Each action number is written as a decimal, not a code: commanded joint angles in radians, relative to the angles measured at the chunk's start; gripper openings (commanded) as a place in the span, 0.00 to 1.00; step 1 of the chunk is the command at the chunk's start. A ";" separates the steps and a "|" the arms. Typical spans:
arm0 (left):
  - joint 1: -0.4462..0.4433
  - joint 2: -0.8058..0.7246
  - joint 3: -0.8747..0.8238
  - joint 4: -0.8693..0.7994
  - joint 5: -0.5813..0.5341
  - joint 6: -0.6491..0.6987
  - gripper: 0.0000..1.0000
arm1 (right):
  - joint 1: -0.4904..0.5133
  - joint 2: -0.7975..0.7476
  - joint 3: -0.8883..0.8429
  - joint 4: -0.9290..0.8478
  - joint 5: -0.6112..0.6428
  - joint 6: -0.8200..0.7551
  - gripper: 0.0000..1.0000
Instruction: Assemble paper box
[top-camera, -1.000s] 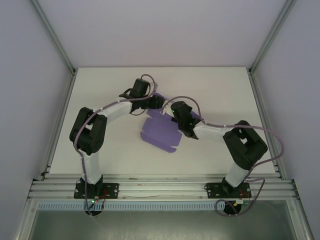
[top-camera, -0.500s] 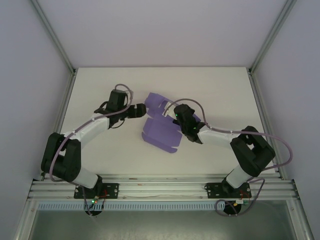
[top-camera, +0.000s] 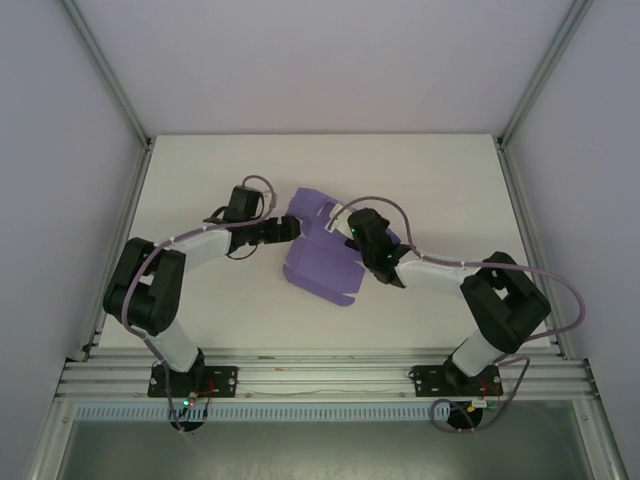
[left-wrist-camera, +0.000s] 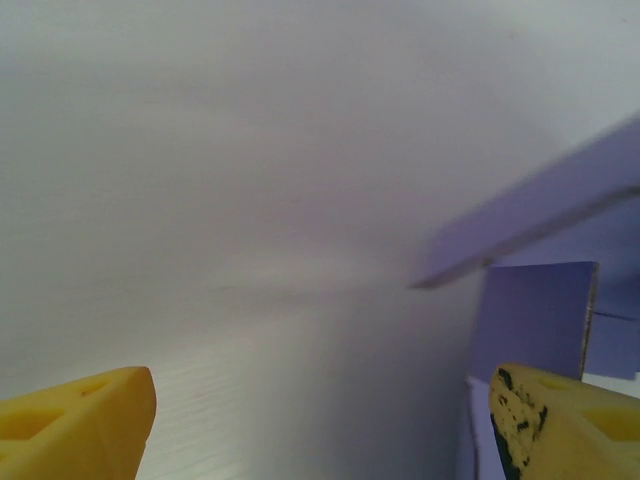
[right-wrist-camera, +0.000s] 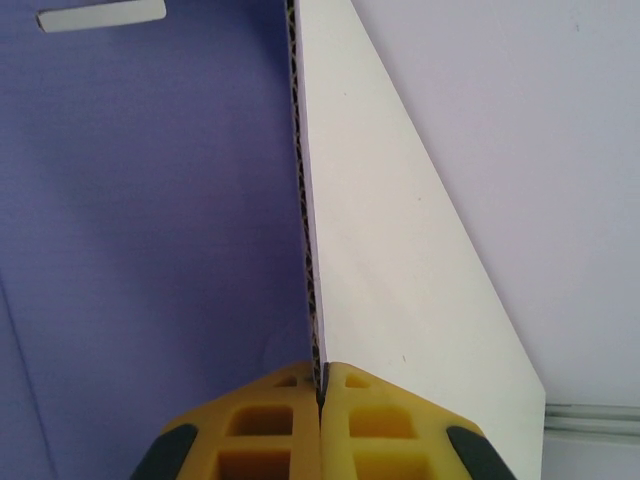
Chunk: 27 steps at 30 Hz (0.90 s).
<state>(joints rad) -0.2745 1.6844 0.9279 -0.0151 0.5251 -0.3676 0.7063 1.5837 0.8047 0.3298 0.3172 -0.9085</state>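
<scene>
Two grippers: the right gripper (right-wrist-camera: 320, 382) pinches a flap of the thin lavender-purple paper box (top-camera: 315, 268), and the left gripper (left-wrist-camera: 318, 425) is spread wide by its 10 o'clock edge.

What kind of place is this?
Probably a lab's robot test booth: a white table framed by metal rails and plain walls, with a left arm and right arm bolted on.
</scene>
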 joint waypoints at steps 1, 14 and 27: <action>-0.021 0.040 0.049 0.076 0.051 -0.003 0.86 | 0.006 -0.031 0.010 -0.006 -0.056 0.049 0.00; -0.109 0.108 0.109 0.024 -0.094 0.032 0.85 | 0.006 -0.067 -0.012 0.014 -0.122 0.017 0.00; -0.005 -0.169 -0.002 -0.008 -0.123 0.024 1.00 | 0.006 0.031 0.012 0.133 0.099 -0.369 0.00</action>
<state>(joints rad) -0.3260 1.5665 0.9413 0.0082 0.4503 -0.3389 0.7082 1.5929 0.8001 0.3653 0.3527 -1.1572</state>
